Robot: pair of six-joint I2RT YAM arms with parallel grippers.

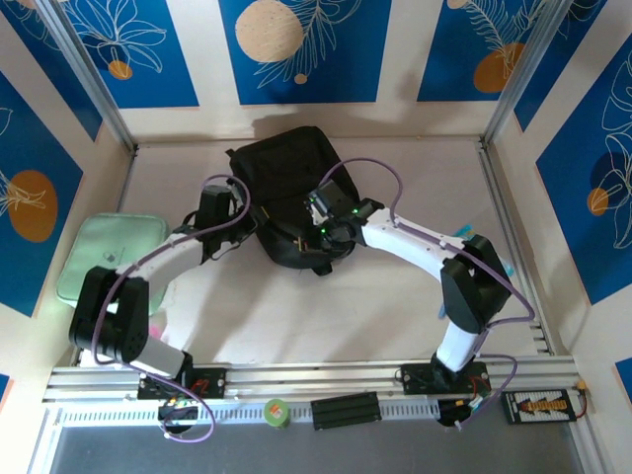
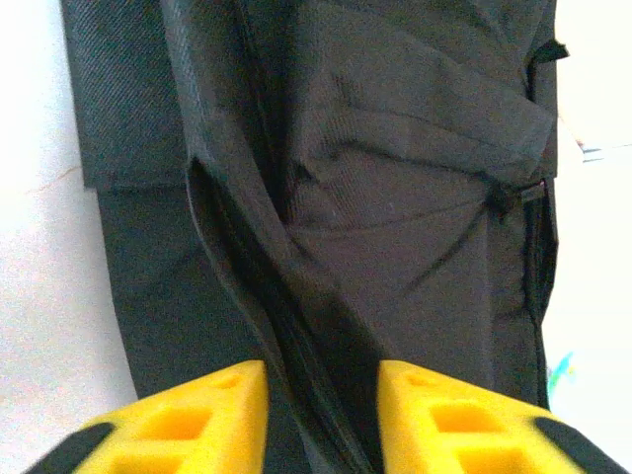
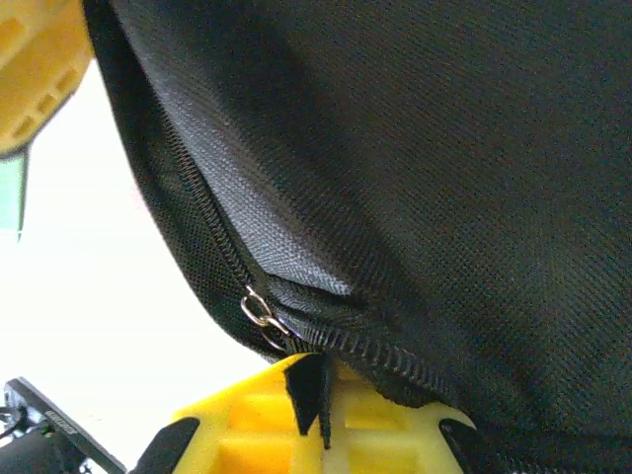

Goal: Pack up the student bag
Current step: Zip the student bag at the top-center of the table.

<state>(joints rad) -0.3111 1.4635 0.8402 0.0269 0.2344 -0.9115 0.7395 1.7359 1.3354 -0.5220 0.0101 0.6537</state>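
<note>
Blue leaf-print panels [image 1: 326,69] enclose a pale desk [image 1: 375,316]. The student bag [image 1: 286,188] lies flat near the desk's far centre, between the two arms. A mint-green pouch [image 1: 104,255] sits well apart at the left edge.

Your left end effector [image 2: 322,415] has its fingers apart, straddling a raised fold of fabric beside the zipper line. You cannot confirm any pressure on the cloth. Your right end effector [image 3: 318,434] has its fingers together, clamped on the black zipper pull tab [image 3: 308,393] that hangs below the metal link [image 3: 259,314] of the slider.

Handling notes:
- **Stiffness:** Treat the bag as soft and limp. The woven shell creases and sags in both wrist views, so it will not hold a shape or stay open unaided.
- **Weight:** Expect it to be light when empty (judged from the slack folds, not measured). It will likely slide on the smooth desk when you pull the zipper [image 3: 395,363].
- **Surface:** The coarse weave should give the fingers friction, and nothing on it looks fragile.

Where to grip:
- **Zipper travel:** Use the pull tab.
- **Anchoring:** Pinch a seam ridge or the fold next to the zipper to hold the bag against that pull.
- **Avoid:** Broad flat panels of fabric offer the fingers no edge.
- **Pull direction:** Pull in line with the zipper, because a sideways tug may jam the slider.
</note>
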